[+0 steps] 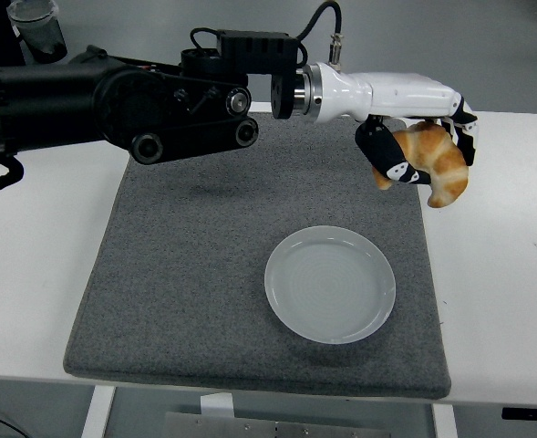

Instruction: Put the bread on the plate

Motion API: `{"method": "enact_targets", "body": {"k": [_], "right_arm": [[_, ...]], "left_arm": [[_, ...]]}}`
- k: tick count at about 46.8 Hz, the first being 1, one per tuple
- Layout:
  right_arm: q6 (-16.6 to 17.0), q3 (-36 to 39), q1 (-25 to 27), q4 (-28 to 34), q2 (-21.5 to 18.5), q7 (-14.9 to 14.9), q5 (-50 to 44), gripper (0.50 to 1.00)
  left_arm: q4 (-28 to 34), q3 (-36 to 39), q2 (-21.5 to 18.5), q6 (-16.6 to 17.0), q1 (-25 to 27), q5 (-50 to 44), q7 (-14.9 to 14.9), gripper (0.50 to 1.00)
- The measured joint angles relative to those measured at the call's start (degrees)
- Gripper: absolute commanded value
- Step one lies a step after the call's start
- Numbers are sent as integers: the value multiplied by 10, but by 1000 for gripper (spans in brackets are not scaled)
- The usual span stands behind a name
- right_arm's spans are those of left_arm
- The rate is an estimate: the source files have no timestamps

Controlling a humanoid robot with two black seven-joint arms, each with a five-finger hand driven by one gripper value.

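Note:
My left hand [421,151] has its fingers curled around a golden croissant-shaped bread [435,161]. It hangs in the air over the right edge of the grey mat [186,265], above and to the right of the plate. The pale round plate [330,284] lies bare on the mat's lower right part. The black left arm [131,96] stretches across the top of the view from the left edge. My right hand does not show.
The grey mat covers most of the white table [500,246]. A cup-like container [38,27] stands at the top left behind the arm.

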State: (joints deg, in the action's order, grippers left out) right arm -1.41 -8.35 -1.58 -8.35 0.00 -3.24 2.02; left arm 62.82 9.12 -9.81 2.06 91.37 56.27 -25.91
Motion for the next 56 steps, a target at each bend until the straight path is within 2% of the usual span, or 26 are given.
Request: {"method": "enact_targets", "body": {"k": [10,21,41,56], "right_arm": [[0,0,0,0,0,0,0,930],[0,0,0,0,0,0,0,930],[0,0,0,0,0,0,0,930],[0,0,0,0,0,0,0,930]], "left_arm": [[-1,-1,10,34,-78,95,0,500],[-1,-4,10,51,-143,121,-2,500],[-11,-1,5,54,-213,157,-1,500],[-15,2,-7,56,-224,157,-1,500]]}}
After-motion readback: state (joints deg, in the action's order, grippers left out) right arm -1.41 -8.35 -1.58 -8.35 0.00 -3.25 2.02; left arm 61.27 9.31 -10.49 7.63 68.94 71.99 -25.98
